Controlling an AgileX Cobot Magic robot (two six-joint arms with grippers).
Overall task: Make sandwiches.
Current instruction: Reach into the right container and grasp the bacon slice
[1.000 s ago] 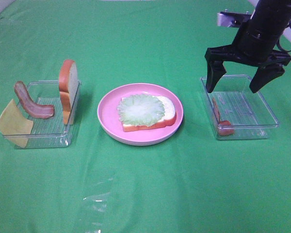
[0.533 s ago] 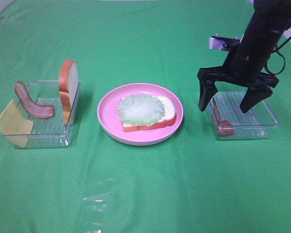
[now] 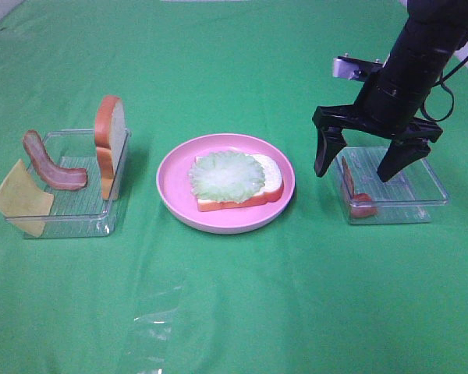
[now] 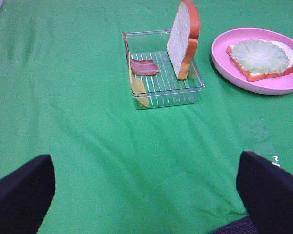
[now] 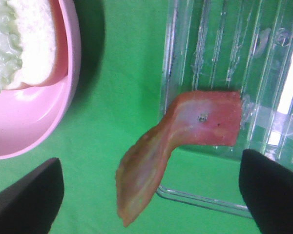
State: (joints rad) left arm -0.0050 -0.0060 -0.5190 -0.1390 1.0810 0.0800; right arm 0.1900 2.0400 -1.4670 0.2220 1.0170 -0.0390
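A white bread slice topped with pale green lettuce (image 3: 228,176) lies on the round pink plate (image 3: 171,187). My right gripper (image 3: 355,170) is open and hangs just above the left side of the right clear tray (image 3: 421,195). A reddish bacon strip (image 3: 357,199) leans over that tray's wall. In the right wrist view the bacon (image 5: 185,131) lies between my open fingers (image 5: 24,195). My left gripper (image 4: 146,195) is open and empty, well back from the left tray (image 4: 161,92).
The left clear tray (image 3: 62,222) holds an upright bread slice (image 3: 109,144), a bacon strip (image 3: 53,167) and a yellow cheese square (image 3: 19,199) leaning over its left wall. Green cloth (image 3: 242,304) covers the table.
My right gripper has come down and to the left, from above the right tray's far side to just over the bacon strip at its left wall. It stays open.
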